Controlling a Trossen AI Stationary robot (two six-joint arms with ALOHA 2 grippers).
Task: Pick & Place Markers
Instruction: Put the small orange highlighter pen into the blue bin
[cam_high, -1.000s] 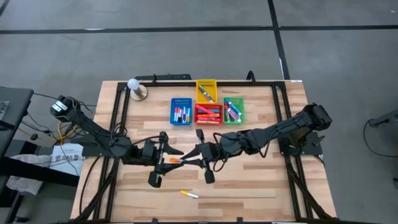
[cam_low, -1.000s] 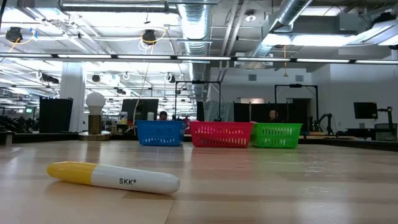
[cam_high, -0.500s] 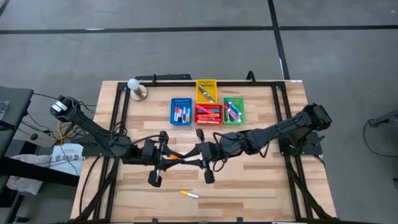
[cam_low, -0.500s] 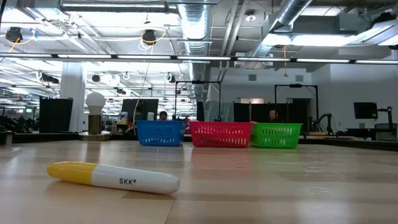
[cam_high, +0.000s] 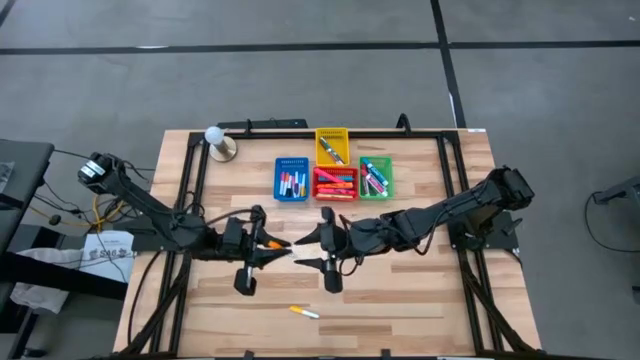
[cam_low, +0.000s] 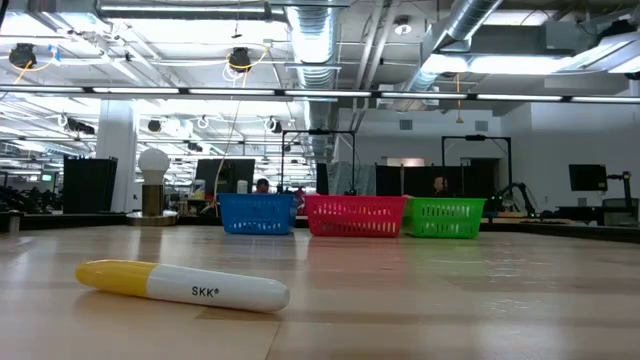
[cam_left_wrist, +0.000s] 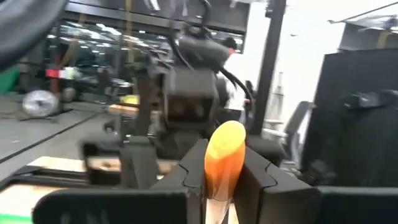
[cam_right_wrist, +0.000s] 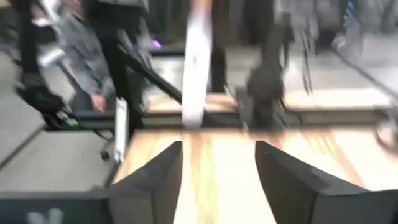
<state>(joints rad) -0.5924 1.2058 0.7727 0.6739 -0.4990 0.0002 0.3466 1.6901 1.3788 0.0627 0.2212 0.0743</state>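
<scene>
High view: at mid-table the two arms have drawn apart; a second ago their grippers met nose to nose over an orange marker (cam_high: 272, 243), and now a gap of bare wood lies between them.
Left gripper (cam_high: 268, 246): keeps the orange marker, its fingers clamped on the barrel; the left wrist view shows the orange cap standing up between the two pads.
Right gripper (cam_high: 312, 250): opened in place, fingers spread with nothing between them, as the right wrist view confirms.
What it means: the marker appears to have ended up with the left arm, handed over by the right one.
Yellow marker (cam_low: 182, 285): lies unmoved on the table (cam_high: 400, 300) near the front edge, not yet picked.
Bins (cam_high: 334, 177): blue, yellow, red and green, at the far side, already holding markers.
Likely next: carrying the orange marker to a bin.
</scene>
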